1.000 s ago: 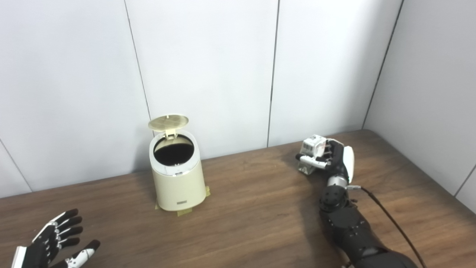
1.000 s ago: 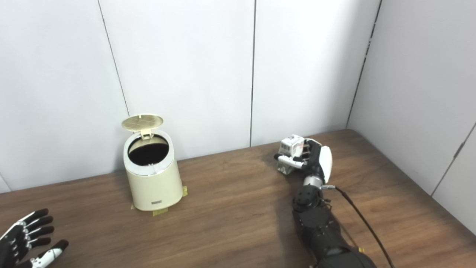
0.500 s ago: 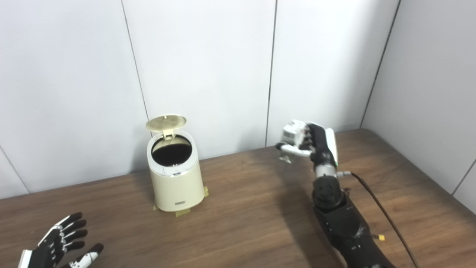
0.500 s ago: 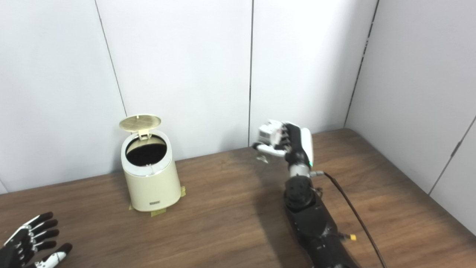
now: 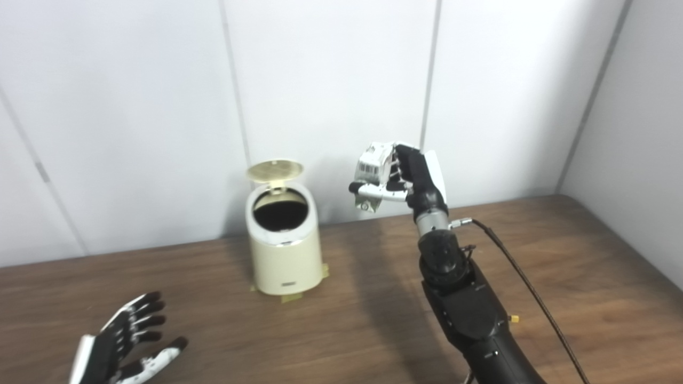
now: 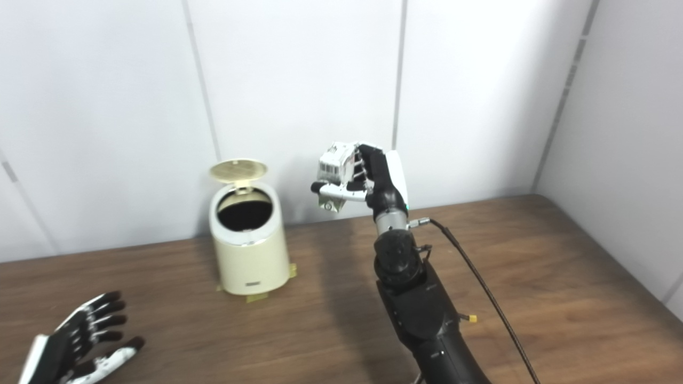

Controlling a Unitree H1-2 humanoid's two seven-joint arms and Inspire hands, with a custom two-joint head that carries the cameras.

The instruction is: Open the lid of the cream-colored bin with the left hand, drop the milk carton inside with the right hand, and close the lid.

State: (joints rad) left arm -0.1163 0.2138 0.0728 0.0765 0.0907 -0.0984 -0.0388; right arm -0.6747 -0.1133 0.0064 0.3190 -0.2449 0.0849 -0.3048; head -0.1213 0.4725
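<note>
Milk carton [image 5: 373, 169] first, since it is what you are moving: you have it clamped in your right hand [image 5: 408, 178], lifted well clear of the table [image 5: 533, 256], to the right of the bin and a little higher than its open mouth, not over it.

Nearest to you, at the bottom left, your left hand [image 5: 125, 346] sits low over the wood, palm inward, fingers [image 5: 144, 320] spread apart and holding nothing. It is well apart from the bin.

On the other side, your right forearm [image 5: 469, 314] rises from the bottom edge and stands nearly upright, with a black cable [image 5: 525, 282] looping off the wrist and trailing down to the right. At the top of that arm the dark fingers wrap the far side of the carton while the white thumb [image 5: 373, 191] crosses its near face. The carton is white with small print and looks tilted in the grip.

Further back stands your cream-colored bin [image 5: 285, 253], upright near the wall [image 5: 331, 80], with tabs of tan tape [image 5: 291, 297] at its base. Its lid [image 5: 274, 170] is swung up on the rear hinge and stands open, so you look straight into the dark interior.

Behind everything run pale wall panels with thin vertical seams.
</note>
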